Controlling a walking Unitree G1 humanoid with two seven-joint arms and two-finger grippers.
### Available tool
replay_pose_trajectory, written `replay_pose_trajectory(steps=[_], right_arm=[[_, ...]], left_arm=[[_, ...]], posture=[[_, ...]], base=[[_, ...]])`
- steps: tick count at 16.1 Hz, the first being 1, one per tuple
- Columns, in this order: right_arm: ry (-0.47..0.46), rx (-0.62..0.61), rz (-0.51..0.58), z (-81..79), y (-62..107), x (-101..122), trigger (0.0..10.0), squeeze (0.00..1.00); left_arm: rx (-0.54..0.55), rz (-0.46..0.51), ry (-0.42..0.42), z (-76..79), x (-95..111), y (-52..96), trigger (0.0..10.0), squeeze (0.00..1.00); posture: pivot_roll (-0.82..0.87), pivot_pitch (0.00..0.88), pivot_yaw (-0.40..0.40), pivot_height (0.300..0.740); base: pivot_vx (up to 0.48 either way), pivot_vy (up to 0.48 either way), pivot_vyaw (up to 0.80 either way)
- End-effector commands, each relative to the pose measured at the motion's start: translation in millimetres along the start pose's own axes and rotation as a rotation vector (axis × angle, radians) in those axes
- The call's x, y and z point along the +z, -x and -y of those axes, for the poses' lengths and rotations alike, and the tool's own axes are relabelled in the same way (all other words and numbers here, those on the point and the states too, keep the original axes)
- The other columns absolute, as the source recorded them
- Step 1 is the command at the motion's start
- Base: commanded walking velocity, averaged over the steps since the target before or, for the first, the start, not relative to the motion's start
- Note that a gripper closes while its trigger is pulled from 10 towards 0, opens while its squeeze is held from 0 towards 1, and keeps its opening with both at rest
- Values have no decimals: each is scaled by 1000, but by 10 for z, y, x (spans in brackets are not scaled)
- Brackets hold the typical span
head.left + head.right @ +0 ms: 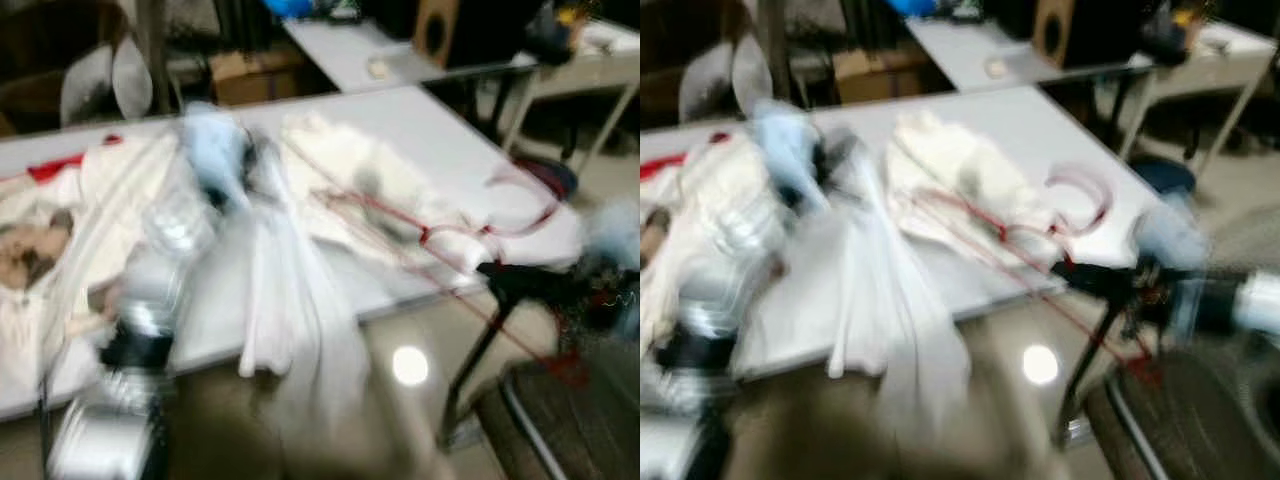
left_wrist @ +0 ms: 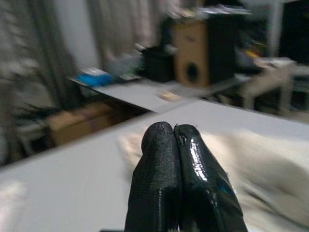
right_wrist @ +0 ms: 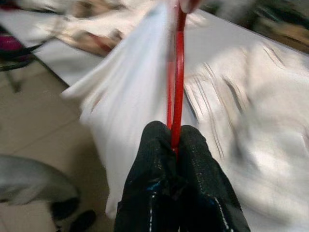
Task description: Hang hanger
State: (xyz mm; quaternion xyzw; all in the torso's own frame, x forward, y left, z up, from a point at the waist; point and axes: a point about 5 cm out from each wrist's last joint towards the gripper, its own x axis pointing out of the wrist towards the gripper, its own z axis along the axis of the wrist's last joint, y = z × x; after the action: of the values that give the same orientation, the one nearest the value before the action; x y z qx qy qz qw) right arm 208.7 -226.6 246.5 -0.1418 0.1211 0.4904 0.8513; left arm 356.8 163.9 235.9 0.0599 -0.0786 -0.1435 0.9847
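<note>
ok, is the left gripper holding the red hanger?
No: the left gripper is shut on nothing; the right gripper pinches the red hanger.

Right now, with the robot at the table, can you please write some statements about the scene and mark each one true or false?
1. The right hand is shut on a red hanger. True.
2. The left hand has its fingers wide open. False: its two fingertips are pressed together, with nothing seen between them.
3. White garments lie on the white table. True.
4. The red hanger is made of wood. False: it is a thin red wire.
5. A white cloth hangs beside the hanger. True.
</note>
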Motion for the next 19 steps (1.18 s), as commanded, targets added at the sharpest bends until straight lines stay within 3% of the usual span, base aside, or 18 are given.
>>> replay_pose_trajectory(steps=[1, 3, 7, 9, 12, 19], right_arm=[[-8, 105, 7, -37, 60, 54, 10000, 0], [12, 139, -1, -25, 35, 83, 10000, 0], [28, 241, -41, -59, -15, 76, 10000, 0], [38, 260, -49, -46, -112, 53, 10000, 0], [96, 229, -76, 67, -377, -18, 10000, 0], [257, 154, -93, 521, -922, 152, 10000, 0]], left_arm=[[-24, 30, -4, 5, 106, -100, 10000, 0], [-27, 65, -2, -48, 243, -195, 10000, 0], [5, 112, -74, -236, 515, -378, 10000, 0], [-105, 159, -90, -199, 753, -420, 10000, 0], [-220, 192, -100, -107, 882, -341, 10000, 0], [-340, 328, -102, -57, 1375, -74, 10000, 0]], posture=[[-209, 16, 24, 740], [-213, 14, 27, 740], [-205, 12, 19, 740], [-206, 13, 25, 740], [-221, 29, 70, 740], [-158, 25, 27, 740]], base=[[480, 0, 0], [480, 0, 0], [472, 0, 0], [0, 0, 0], [0, 0, 0], [0, 0, 0]])
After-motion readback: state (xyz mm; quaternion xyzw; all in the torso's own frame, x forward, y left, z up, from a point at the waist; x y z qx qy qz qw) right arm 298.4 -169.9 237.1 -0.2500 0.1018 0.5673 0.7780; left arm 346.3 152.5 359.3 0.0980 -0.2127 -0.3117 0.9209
